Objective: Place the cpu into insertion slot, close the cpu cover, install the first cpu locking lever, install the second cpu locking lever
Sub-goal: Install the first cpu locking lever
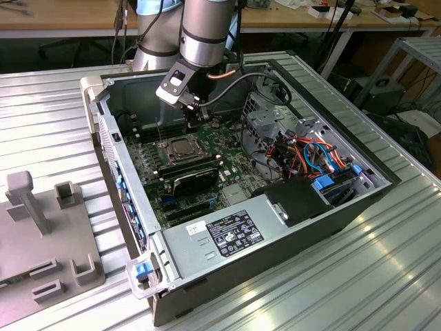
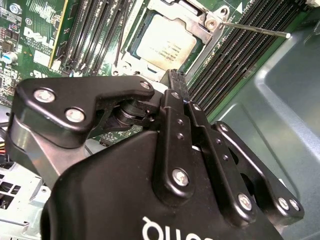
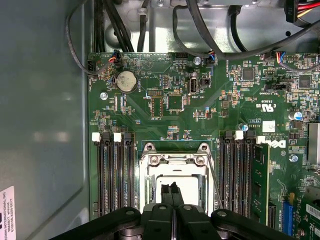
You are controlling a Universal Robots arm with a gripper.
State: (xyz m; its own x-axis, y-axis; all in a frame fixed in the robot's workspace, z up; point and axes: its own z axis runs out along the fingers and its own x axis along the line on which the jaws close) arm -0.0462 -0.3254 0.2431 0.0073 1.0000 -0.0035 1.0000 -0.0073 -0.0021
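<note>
Half hides cpu (image 3: 191, 189) framed by lowered cpu cover (image 3: 175, 161); hovers just above with pincer (image 3: 173, 189) pressed together, empty.

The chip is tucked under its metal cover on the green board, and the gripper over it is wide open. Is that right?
Not quite: the gripper is shut, fingers pressed together, as the first wrist view shows. The rest is right: the chip lies under its metal cover on the green board, with the gripper over it.
</note>
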